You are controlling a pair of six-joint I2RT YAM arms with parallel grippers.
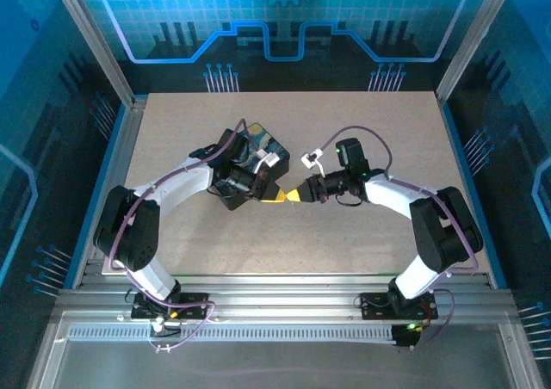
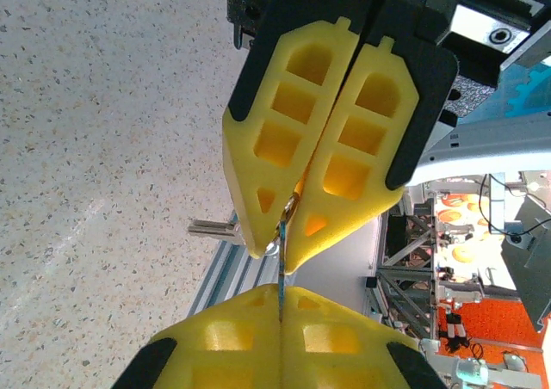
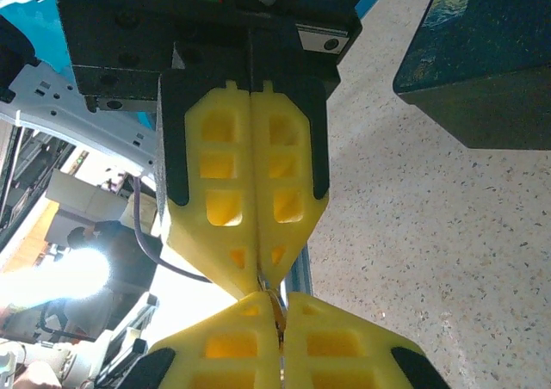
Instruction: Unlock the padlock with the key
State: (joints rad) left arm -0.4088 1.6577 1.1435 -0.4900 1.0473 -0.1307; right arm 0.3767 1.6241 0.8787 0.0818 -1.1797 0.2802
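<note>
From above, the left hand and the right hand meet tip to tip over the middle of the surface. Both pairs of yellow fingers are pressed together, and a dark box with a swirling print sits just behind the left hand. The key is too small to make out at the junction. In the left wrist view, the left hand is pressed shut at the bottom of the frame. It pinches the lower end of the key, a thin sliver seen edge-on that rises straight out of its seam. The right hand points down from above, its tips closed on the sliver's upper end, where a small silvery curve of metal shows. I cannot tell whether that curve is the key's own head. In the right wrist view, the right hand is shut at the bottom, with a speck of metal at its tips. The left hand bears down directly above it, and the box lies off to that hand's far side.
</note>
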